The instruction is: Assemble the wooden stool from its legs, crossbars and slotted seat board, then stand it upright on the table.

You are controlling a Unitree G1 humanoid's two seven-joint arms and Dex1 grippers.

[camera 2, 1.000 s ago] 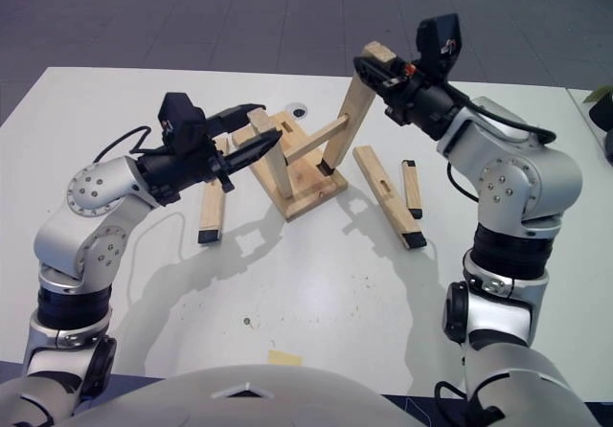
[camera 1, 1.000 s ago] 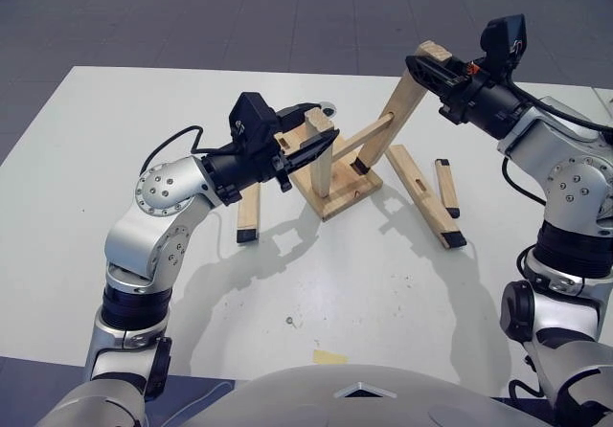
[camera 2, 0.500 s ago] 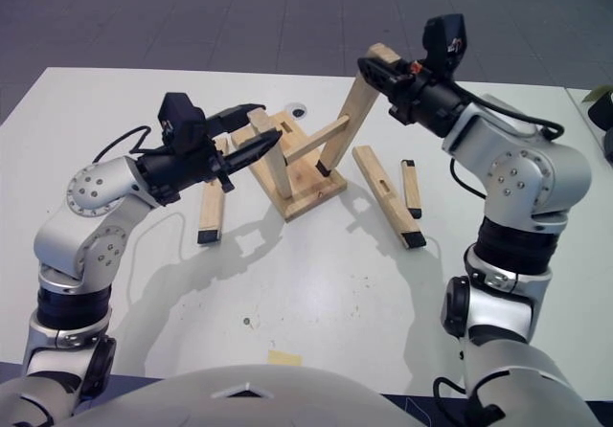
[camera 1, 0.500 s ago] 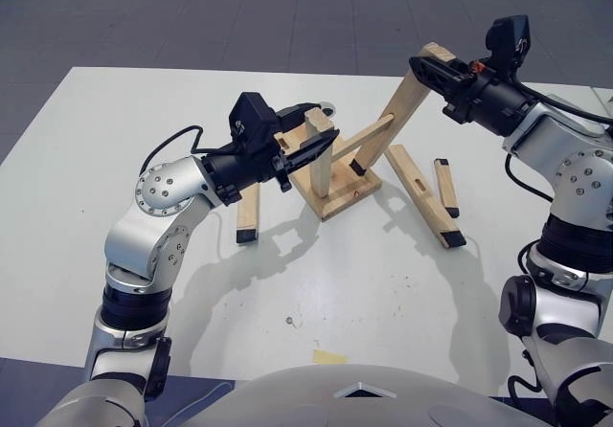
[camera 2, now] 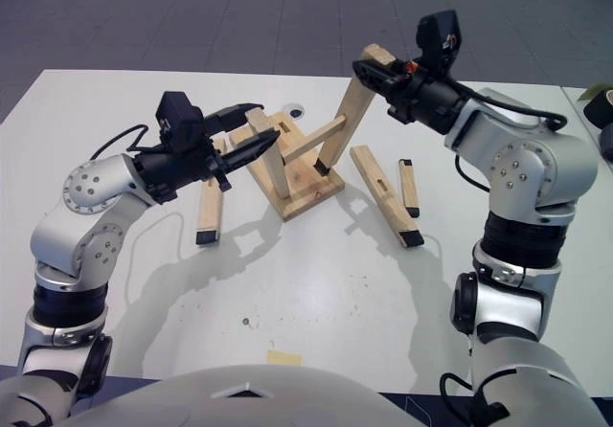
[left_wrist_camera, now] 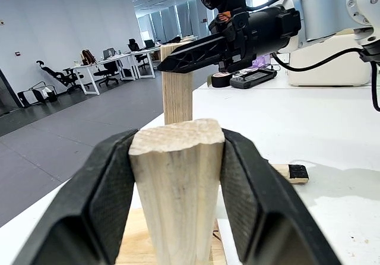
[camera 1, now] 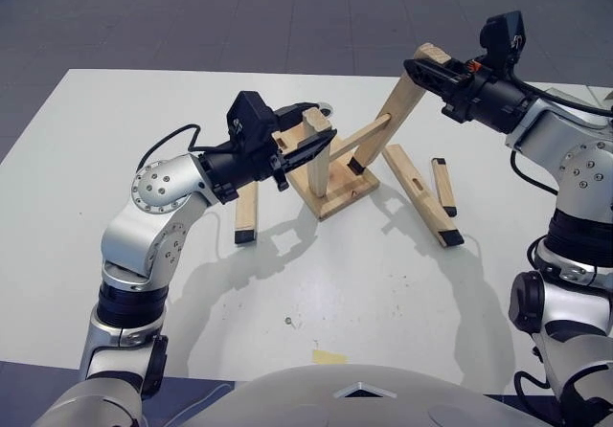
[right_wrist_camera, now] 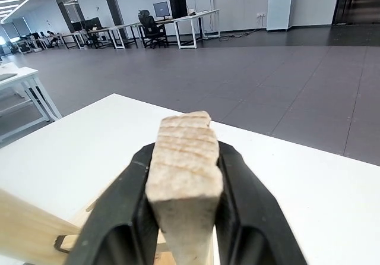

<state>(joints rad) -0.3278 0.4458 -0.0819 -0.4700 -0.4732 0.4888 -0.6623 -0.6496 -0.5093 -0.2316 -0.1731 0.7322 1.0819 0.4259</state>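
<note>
The slotted seat board point(camera 1: 337, 193) lies flat on the white table point(camera 1: 383, 293). An upright leg point(camera 1: 318, 164) stands on it, and my left gripper point(camera 1: 319, 126) is shut on the leg's top point(left_wrist_camera: 177, 182). A second leg point(camera 1: 393, 116) leans tilted from the board's right corner, joined to the first by a crossbar point(camera 1: 362, 138). My right gripper point(camera 1: 422, 64) is shut on the top end of the tilted leg point(right_wrist_camera: 184, 158).
A loose leg point(camera 1: 422, 197) and a short crossbar point(camera 1: 441, 187) lie to the right of the board. Another leg point(camera 1: 247, 214) lies under my left forearm. A round hole point(camera 2: 298, 112) is in the table behind the board, and a tape scrap point(camera 1: 330, 357) is near the front edge.
The right arm's elbow has swung slightly outward while its gripper stays on the tilted leg. The left arm and the upright leg have hardly moved.
</note>
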